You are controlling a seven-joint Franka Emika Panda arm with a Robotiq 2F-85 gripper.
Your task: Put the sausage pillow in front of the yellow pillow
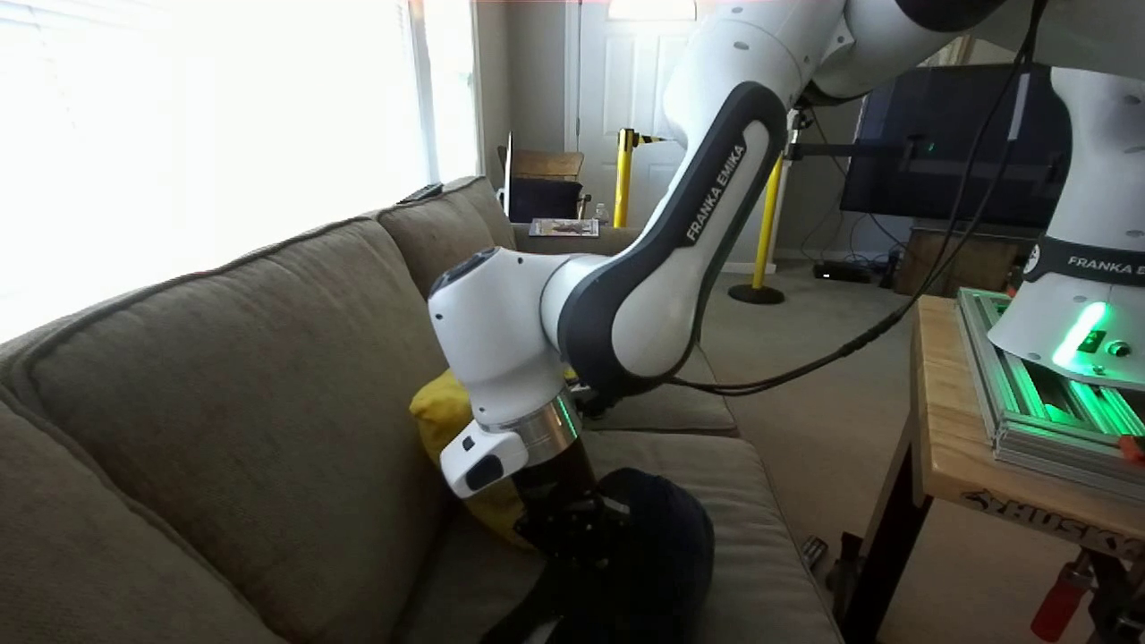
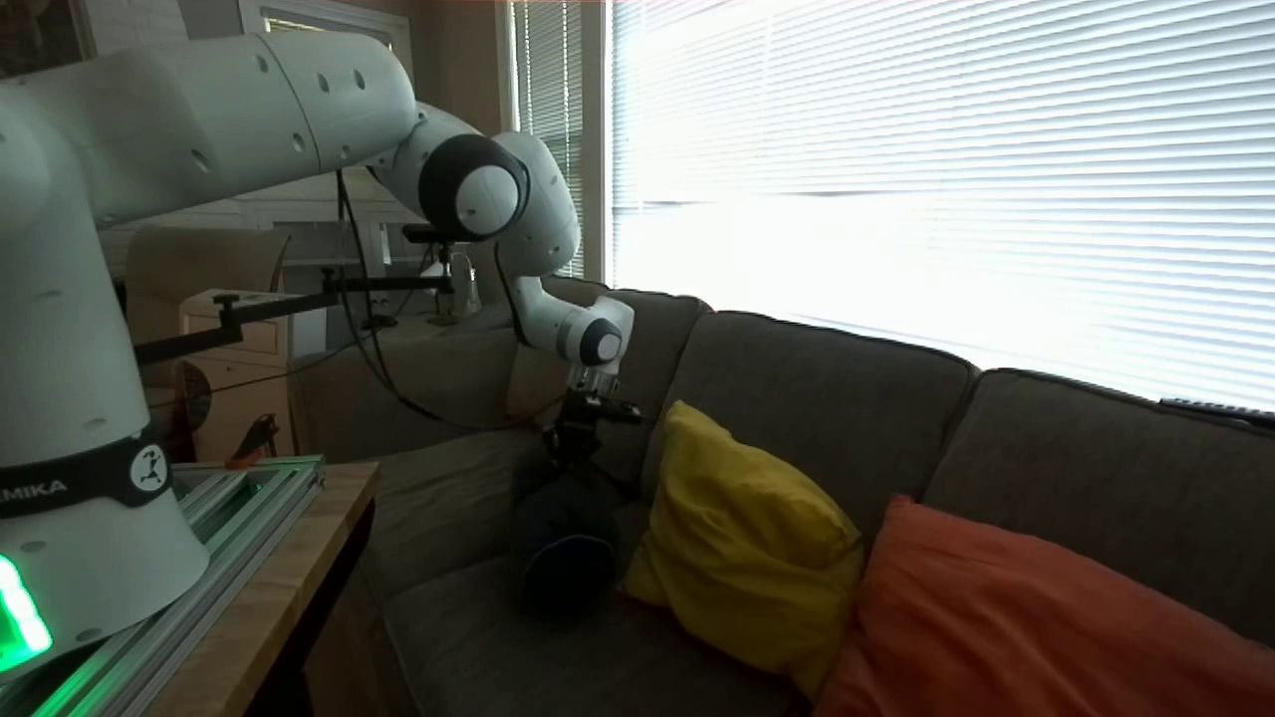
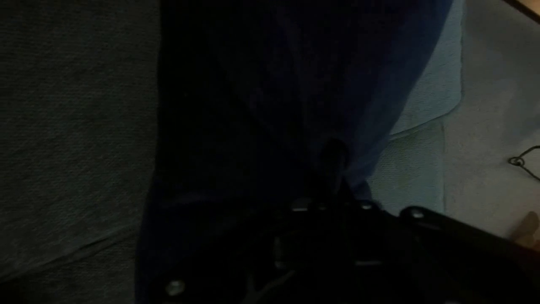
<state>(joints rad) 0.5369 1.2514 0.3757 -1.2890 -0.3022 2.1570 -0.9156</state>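
The sausage pillow is a dark navy bolster at the sofa seat. It also shows in an exterior view with a round end facing out, and it fills much of the wrist view. My gripper points down at it and also shows in an exterior view. In the wrist view the fingers look close together, with navy cloth bunched between them. Whether the pillow touches the seat is unclear. The yellow pillow leans on the sofa back beside the bolster; my arm partly hides it in an exterior view.
An orange-red cushion lies beside the yellow pillow. The sofa back runs along the window side. The wooden robot table stands across a strip of floor from the seat's front edge. Cables hang from the arm.
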